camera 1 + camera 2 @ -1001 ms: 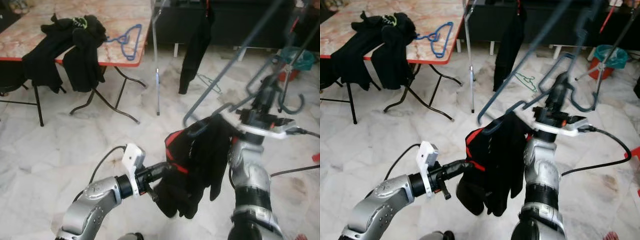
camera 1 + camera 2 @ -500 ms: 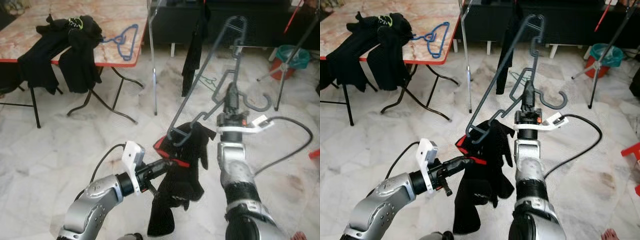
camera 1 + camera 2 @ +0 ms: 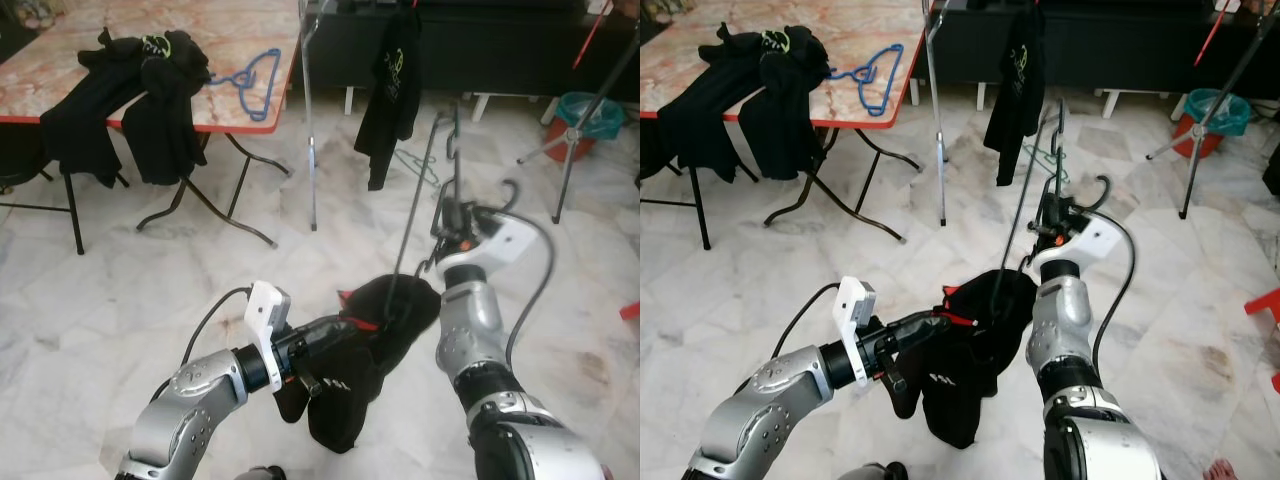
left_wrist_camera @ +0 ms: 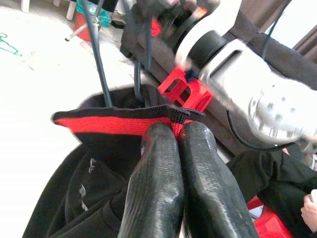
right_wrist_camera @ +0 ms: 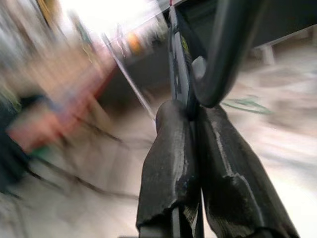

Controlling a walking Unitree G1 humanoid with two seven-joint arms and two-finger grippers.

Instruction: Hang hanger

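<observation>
While two silver arms work near the middle of the scene, one dark grey hanger (image 3: 425, 205) stands nearly upright between them, its thin wire-like frame rising from a black garment (image 3: 370, 345) with a red-trimmed edge. The right gripper (image 3: 448, 213) is clenched on the hanger near its hook, both black fingers (image 5: 171, 163) pressed against the rounded bar in the right wrist view. The left gripper (image 4: 174, 144) pinches the garment's red woven band, its two glossy fingers closed tight together on the cloth, which hangs bunched and soft below.

On the far left stands one folding table (image 3: 240, 110) with a marbled pinkish top, red edge and bent black metal legs. Two or perhaps three black garments (image 3: 125, 100) are draped over its near edge; the heap is hard to separate. One blue hanger (image 3: 250, 80) lies flat on the top. Farther back, one black shirt (image 3: 390, 90) with a small pale print hangs from a rack, beside a slim metal pole (image 3: 310, 130). One green hanger (image 3: 418, 165) lies on the pale marble floor (image 3: 120, 290). One red bucket with a teal liner (image 3: 590, 108) sits far right.
</observation>
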